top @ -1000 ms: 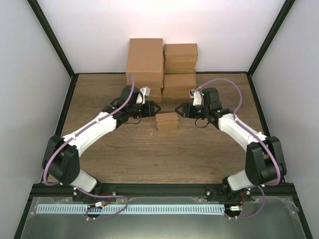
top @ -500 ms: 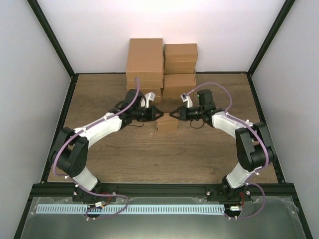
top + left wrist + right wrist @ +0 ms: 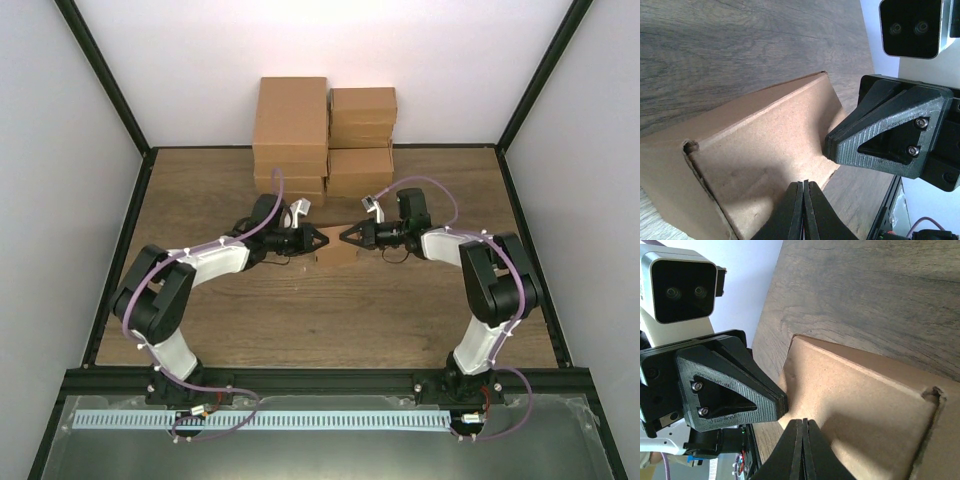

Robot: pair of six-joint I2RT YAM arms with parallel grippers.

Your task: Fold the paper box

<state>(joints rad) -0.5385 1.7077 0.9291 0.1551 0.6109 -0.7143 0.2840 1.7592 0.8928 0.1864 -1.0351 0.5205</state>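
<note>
The paper box (image 3: 337, 258) is a small closed tan carton in the middle of the wooden table, partly hidden in the top view by both grippers. My left gripper (image 3: 322, 240) comes in from the left, shut, its tips low over the box lid. My right gripper (image 3: 345, 236) meets it from the right, also shut. In the left wrist view the closed left gripper (image 3: 804, 183) points at the box top (image 3: 755, 150), with the right fingers (image 3: 890, 130) resting at the lid's far corner. The right wrist view mirrors this: right gripper (image 3: 803, 421), box (image 3: 865, 400), left fingers (image 3: 735, 390).
Two stacks of larger brown cartons (image 3: 291, 125) (image 3: 362, 140) stand at the back of the table against the wall. White walls and a black frame (image 3: 120, 240) enclose the table on the left, right and rear.
Both grippers went from open to shut. Both arms swung inward and down, so their tips now meet over the box instead of flanking it.
</note>
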